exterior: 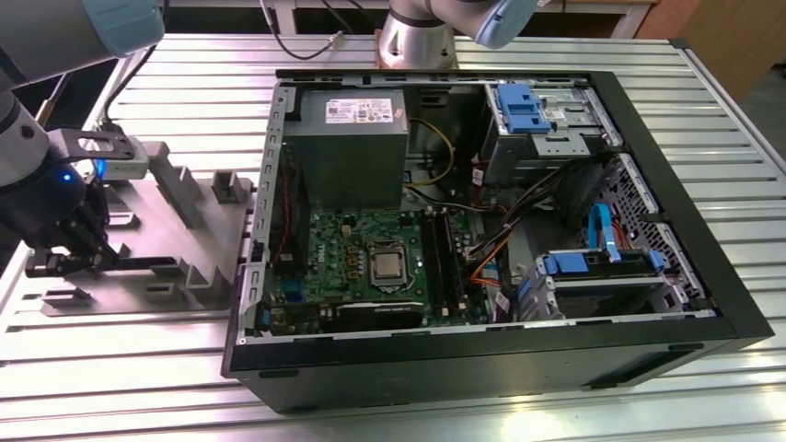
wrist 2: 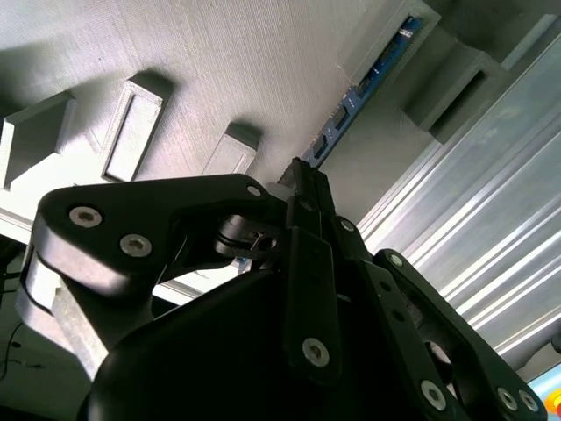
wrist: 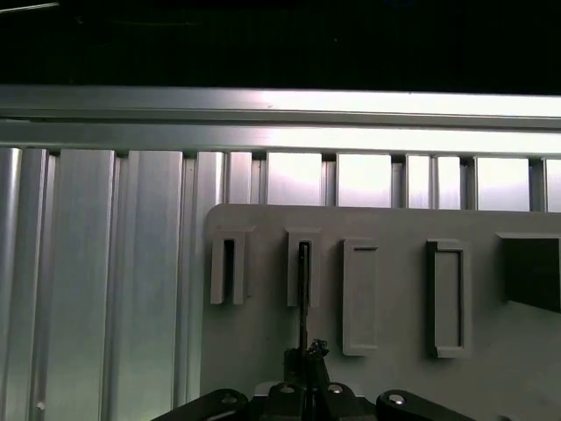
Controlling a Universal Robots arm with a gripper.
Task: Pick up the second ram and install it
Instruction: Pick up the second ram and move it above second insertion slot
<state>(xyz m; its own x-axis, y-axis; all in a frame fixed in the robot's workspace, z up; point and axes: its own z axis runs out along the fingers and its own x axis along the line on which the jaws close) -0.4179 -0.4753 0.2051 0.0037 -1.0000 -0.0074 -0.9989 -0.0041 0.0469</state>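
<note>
Second ram, place: the second ram [wrist 2: 359,95] lies on its long edge on the grey fixture plate [wrist: 263,342], at the left edge of the exterior view and well apart from the open computer case [exterior: 491,359]. Its far end rests in a narrow slotted holder [wrist: 292,272].
Gripper: the gripper [wrist 2: 302,180] is low over the plate with its fingers pressed together, and they appear to pinch the near end of the strip.
Weight: light, by my judgement. It is a thin board that a small force will lift.
Stiffness: rigid along its length, but likely to twist or crack if levered sideways against the holder.
Surface: smooth flat faces, so it may slip under a weak pinch.
Fragility: the small chips and the contact edge probably should not take pressure.
Where to hold: across the two flat faces near one end, with the strip kept in line with its slot.
</note>
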